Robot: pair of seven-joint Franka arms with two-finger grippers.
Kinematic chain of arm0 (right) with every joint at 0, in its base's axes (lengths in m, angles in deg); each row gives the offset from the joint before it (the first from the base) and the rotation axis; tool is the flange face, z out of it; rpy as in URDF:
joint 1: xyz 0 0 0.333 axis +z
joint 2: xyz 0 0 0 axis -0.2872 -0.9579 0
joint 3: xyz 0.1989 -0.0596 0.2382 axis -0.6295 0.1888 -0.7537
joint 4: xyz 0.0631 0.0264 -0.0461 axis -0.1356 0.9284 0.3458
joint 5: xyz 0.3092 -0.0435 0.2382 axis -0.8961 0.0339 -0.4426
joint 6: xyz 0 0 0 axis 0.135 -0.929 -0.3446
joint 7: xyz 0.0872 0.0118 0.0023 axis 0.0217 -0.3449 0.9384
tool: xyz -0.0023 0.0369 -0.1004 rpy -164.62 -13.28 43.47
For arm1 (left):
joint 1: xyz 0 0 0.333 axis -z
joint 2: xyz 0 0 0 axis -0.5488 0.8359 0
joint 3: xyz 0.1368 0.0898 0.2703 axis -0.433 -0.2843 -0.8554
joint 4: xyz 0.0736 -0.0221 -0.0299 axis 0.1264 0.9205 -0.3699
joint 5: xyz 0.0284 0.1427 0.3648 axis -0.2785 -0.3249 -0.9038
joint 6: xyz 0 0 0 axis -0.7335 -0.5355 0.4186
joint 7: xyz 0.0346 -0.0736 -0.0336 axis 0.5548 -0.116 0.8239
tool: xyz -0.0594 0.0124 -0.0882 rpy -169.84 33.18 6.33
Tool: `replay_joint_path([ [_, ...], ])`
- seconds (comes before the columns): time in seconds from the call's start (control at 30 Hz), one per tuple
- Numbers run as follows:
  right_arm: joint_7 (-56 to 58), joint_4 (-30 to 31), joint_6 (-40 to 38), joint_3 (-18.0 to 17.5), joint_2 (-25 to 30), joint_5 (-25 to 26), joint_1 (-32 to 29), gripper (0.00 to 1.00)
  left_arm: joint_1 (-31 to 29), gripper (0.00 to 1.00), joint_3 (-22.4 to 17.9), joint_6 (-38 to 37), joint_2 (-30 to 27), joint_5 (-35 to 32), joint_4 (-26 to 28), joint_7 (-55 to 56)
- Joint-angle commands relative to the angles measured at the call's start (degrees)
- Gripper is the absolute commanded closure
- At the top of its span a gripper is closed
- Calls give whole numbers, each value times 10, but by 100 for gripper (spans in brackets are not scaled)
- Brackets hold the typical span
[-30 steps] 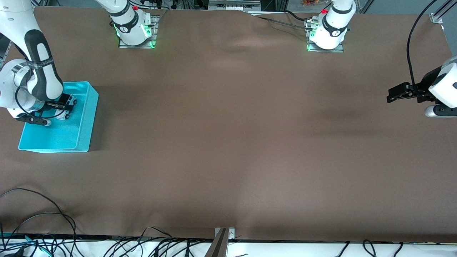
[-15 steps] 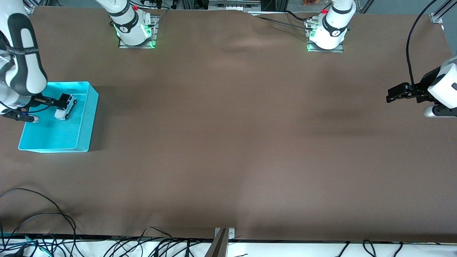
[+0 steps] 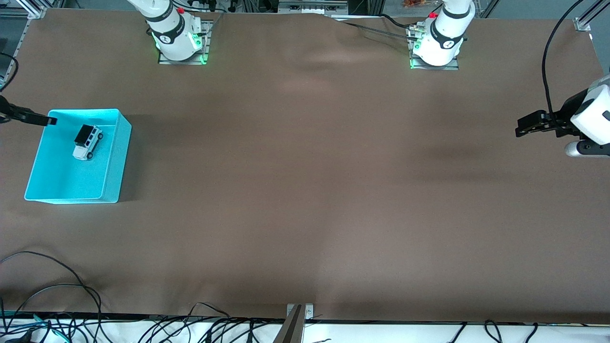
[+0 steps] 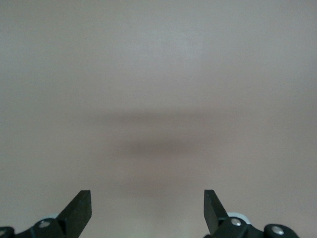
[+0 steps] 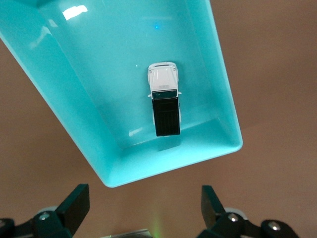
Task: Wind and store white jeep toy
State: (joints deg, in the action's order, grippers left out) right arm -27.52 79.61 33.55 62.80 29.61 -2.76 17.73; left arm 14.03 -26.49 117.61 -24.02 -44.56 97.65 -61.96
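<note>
The white jeep toy, with a black roof, rests on the floor of the cyan bin, in the half farther from the front camera. My right gripper is open and empty, up in the air over the bin's corner at the right arm's end of the table, well clear of the jeep. My left gripper waits open and empty over bare brown table at the left arm's end.
The two arm bases stand along the table's edge farthest from the front camera. Loose black cables and a metal bracket lie at the nearest edge. Brown cloth covers the table between the bin and the left gripper.
My right gripper opened, let go of the jeep in the bin, and pulled up and away toward the table's end. The jeep stays put. The left arm has not moved.
</note>
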Motion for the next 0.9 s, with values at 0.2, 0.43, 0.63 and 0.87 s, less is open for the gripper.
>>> replay_joint_path([
  [0.2, -49, -48, -91, -47, 111, -3, -5, 0, -5, 0, 0, -2, -15, 16, 12, -7],
  [0.43, -55, -58, -178, -102, 155, -3, -30, 0, -5, 0, 1, -2, -15, 16, 12, -7],
  [0.63, -72, -64, -197, -181, 170, -4, -57, 0, -5, 0, 1, -2, -15, 17, 12, -7],
  [0.87, -97, -92, -190, -255, 160, -51, -81, 0, -6, 0, 1, -1, -15, 19, 12, -7],
])
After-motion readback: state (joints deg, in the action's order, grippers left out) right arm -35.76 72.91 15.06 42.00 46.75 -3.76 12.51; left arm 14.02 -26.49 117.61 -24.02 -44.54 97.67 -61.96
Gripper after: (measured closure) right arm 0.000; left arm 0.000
